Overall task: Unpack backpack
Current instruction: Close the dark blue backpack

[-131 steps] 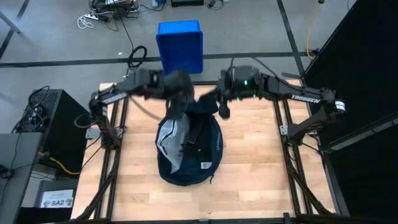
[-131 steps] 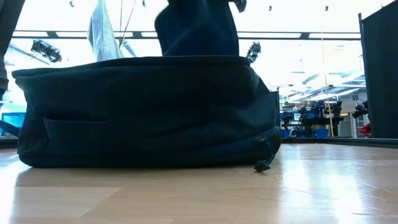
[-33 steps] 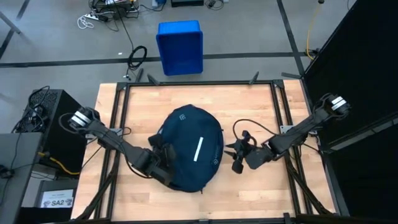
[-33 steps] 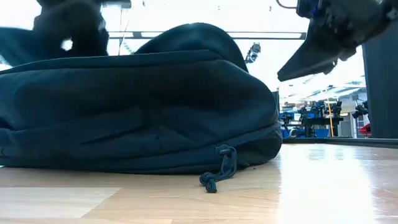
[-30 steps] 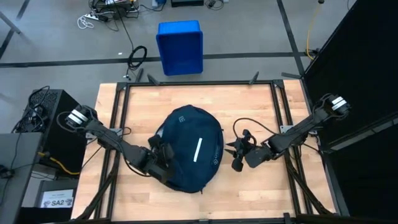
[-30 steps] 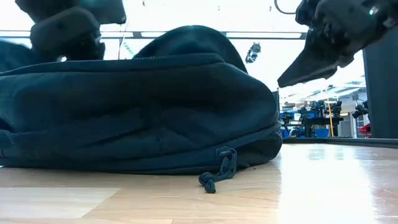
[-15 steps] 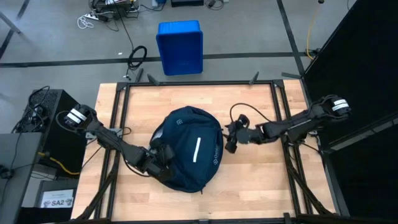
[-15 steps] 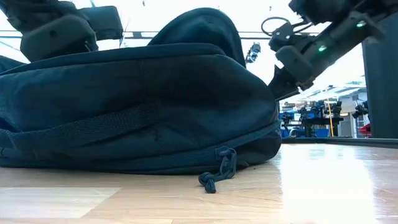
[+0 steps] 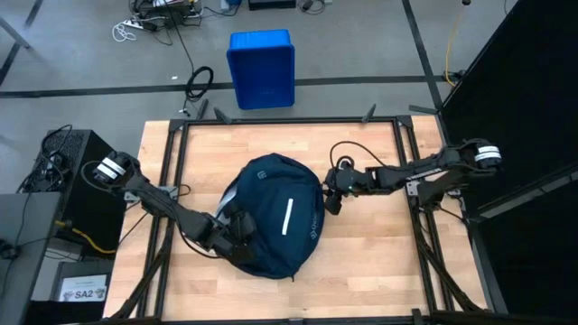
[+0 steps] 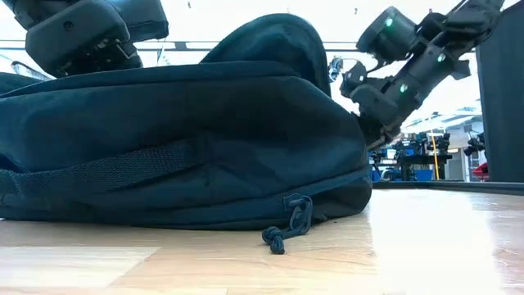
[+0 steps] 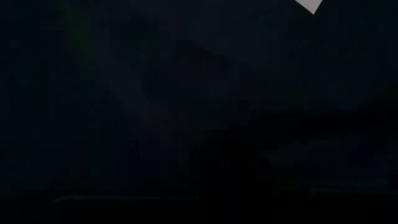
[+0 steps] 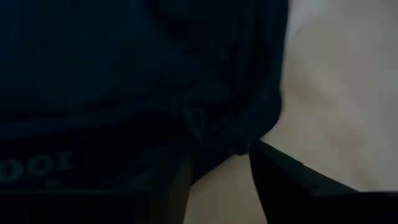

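A blue plastic bin (image 9: 261, 69) stands on the grey floor (image 9: 361, 45) beyond the wooden bench's (image 9: 370, 253) far edge, with cables (image 9: 149, 18) nearby.

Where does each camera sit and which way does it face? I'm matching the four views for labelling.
High view: above the table, looking down at a slant; both arms, left gripper, right gripper.
Low view: table height, level across; backpack, arms above.
Left wrist view: pressed against dark fabric.
Right wrist view: past its fingers at the backpack's edge.
All views share the backpack.
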Controlling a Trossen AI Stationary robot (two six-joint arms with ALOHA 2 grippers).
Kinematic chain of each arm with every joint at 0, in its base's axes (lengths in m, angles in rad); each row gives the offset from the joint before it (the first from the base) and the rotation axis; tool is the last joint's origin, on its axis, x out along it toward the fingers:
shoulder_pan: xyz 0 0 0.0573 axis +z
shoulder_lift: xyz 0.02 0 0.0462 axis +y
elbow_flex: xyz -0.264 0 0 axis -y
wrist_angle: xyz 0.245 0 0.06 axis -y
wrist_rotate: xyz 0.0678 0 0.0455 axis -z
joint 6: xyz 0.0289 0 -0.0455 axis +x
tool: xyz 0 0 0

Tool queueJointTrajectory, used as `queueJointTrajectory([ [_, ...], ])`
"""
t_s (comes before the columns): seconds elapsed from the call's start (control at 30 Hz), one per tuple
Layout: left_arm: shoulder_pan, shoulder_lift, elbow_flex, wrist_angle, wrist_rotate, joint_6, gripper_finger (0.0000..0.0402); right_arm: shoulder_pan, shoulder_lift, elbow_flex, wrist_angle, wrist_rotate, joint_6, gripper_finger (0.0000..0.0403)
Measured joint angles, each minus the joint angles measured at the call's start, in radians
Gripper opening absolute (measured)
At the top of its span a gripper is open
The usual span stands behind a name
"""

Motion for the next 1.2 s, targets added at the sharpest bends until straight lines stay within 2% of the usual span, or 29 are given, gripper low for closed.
queueJointTrajectory([
  [0.17,0.0,-0.031,0.0,0.007,-0.001,0.012,0.0019,-0.006,0.1,0.0,0.049,-0.086,-0.01,0.0027],
  [0.23,0.0,-0.053,0.0,0.007,-0.001,0.027,0.0019,0.0,0.111,0.0,0.05,-0.092,-0.012,0.0009],
  [0.37,0.0,-0.108,0.0,0.007,-0.002,0.035,0.0019,0.037,0.106,0.0,0.048,-0.09,0.0,0.0002],
  [0.53,0.0,-0.176,0.0,0.053,-0.009,0.114,0.0019,0.105,0.049,0.0,0.047,-0.09,0.011,0.0],
  [0.73,0.0,-0.204,0.0,0.29,-0.02,0.354,0.0022,0.168,-0.071,0.0,0.036,-0.108,0.038,0.0],
  [0.8,0.0,-0.203,0.0,0.378,0.006,0.435,0.0027,0.186,-0.116,0.0,0.037,-0.122,0.047,0.0],
  [1.03,0.015,-0.197,0.001,0.542,0.021,0.542,0.0067,0.24,-0.213,0.0,0.045,-0.136,0.065,0.0],
  [1.2,0.037,-0.116,0.002,0.666,0.033,0.577,0.0104,0.259,-0.215,0.0,0.075,-0.135,0.064,0.0],
])
